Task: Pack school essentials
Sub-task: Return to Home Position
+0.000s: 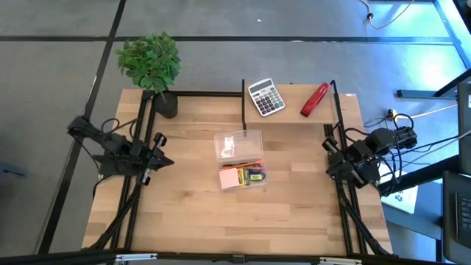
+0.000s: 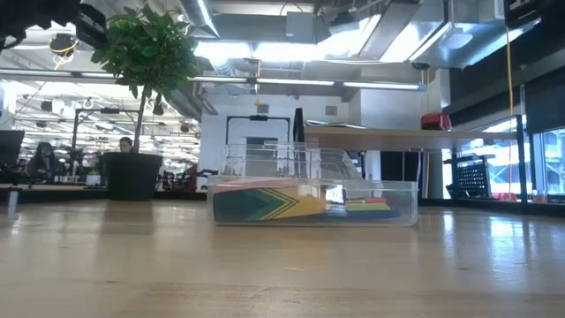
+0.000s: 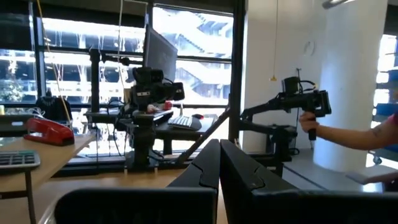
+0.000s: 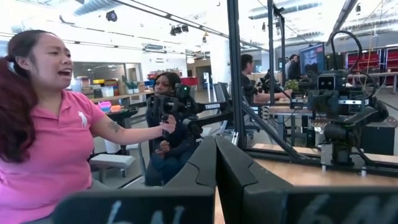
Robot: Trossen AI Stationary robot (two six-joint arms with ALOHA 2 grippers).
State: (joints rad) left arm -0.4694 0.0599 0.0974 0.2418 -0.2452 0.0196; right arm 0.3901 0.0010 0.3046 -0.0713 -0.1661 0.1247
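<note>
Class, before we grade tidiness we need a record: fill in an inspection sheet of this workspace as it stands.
Surface: wooden table, no spills seen.
Job's things: clear box holds pink pad and crayon box; clear piece beside it.
Clutter: calculator and stapler on rear shelf; plant at a corner.
Grippers: left gripper and right gripper shut, at the table's sides.
Cables: bundle by the right arm; floor cable.
Surroundings: people beyond the table.

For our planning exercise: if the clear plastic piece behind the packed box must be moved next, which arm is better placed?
Left, probably. The left gripper, shut, lies slightly nearer the clear plastic piece and points toward it; the right gripper, also shut, sits farther off.
</note>
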